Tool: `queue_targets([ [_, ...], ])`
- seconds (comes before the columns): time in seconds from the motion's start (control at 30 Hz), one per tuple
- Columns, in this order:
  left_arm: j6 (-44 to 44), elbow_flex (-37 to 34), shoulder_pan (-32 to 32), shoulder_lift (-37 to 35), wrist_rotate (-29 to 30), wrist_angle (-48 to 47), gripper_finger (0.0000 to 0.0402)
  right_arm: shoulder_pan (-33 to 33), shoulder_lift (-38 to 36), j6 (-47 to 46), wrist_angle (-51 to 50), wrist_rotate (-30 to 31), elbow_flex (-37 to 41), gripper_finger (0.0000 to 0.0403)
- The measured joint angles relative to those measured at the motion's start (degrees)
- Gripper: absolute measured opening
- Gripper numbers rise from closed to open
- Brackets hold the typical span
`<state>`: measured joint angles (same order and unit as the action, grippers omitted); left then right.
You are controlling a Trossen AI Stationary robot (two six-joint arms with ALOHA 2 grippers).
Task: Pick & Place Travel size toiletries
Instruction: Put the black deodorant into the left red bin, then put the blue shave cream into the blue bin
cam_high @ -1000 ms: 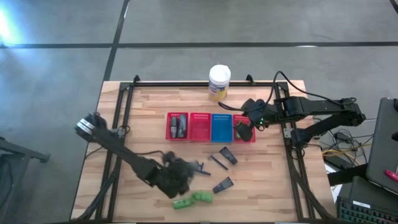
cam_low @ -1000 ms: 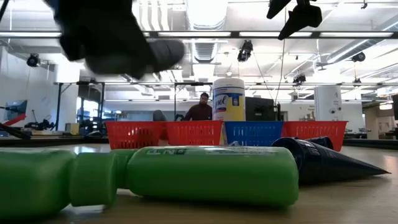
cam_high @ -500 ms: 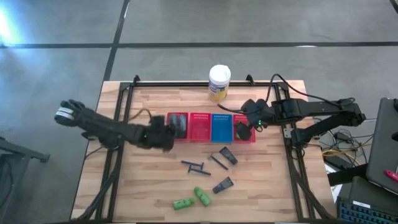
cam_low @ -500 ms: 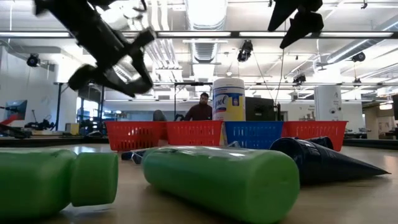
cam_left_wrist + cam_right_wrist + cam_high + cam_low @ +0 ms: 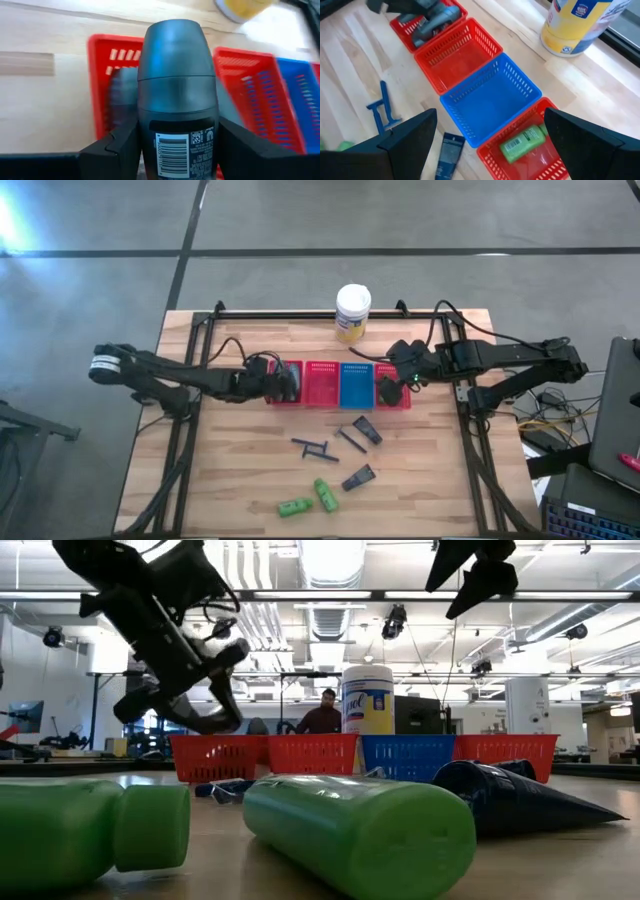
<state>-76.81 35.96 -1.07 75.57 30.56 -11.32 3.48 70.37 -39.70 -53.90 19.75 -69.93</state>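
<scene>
My left gripper (image 5: 283, 380) is shut on a grey oval tube (image 5: 177, 85) over the leftmost red basket (image 5: 285, 392), where another grey tube (image 5: 122, 95) lies. My right gripper (image 5: 393, 387) hangs open over the rightmost red basket (image 5: 542, 162), which holds a green bottle (image 5: 522, 142). On the bare table lie two green bottles (image 5: 295, 506) (image 5: 326, 493), two dark wedge tubes (image 5: 367, 430) (image 5: 358, 477) and thin dark sticks (image 5: 315, 447) (image 5: 350, 442). My left gripper pinches the grey tube between its two fingers (image 5: 120, 147) at the barcode-labelled end (image 5: 177, 142), coming in from the table's left. The rounded cap end (image 5: 172, 45) points ahead past the fingertips. The tube is lifted clear above the leftmost red basket, tilted downward (image 5: 215, 720).
Four mesh baskets stand in a row, red, red (image 5: 322, 385), blue (image 5: 356, 387), red. A white canister with a yellow label (image 5: 353, 310) stands behind them near the far edge. Black frame rails run along both table sides. A person shows in the room beyond (image 5: 325, 715).
My left gripper has moved from the near part of the table beside the green bottles and swung toward the far edge, carrying the grey tube to the leftmost red basket. One green bottle has turned on the table. The right arm has kept still.
</scene>
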Motion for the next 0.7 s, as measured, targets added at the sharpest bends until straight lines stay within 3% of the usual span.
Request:
queue_targets([
  [0.1,2.3,-0.4,-0.4,0.8,0.0,-0.5,0.0213,0.0,0.0,0.2,0.7,0.2,0.0,0.0366],
  [0.2,3.7,-0.3,-0.4,0.8,0.4,-0.2,0.0246,0.0,0.0,0.2,0.7,-0.9,0.0,0.0366],
  [0.43,4.5,0.0,-0.4,0.5,1.4,-0.2,0.0314,0.1,0.6,-1.0,0.7,-12.6,3.0,0.0366],
  [0.7,15.4,2.0,1.5,-5.3,-0.2,-0.3,0.0332,5.5,6.1,-9.7,0.7,-19.4,10.1,0.0366],
])
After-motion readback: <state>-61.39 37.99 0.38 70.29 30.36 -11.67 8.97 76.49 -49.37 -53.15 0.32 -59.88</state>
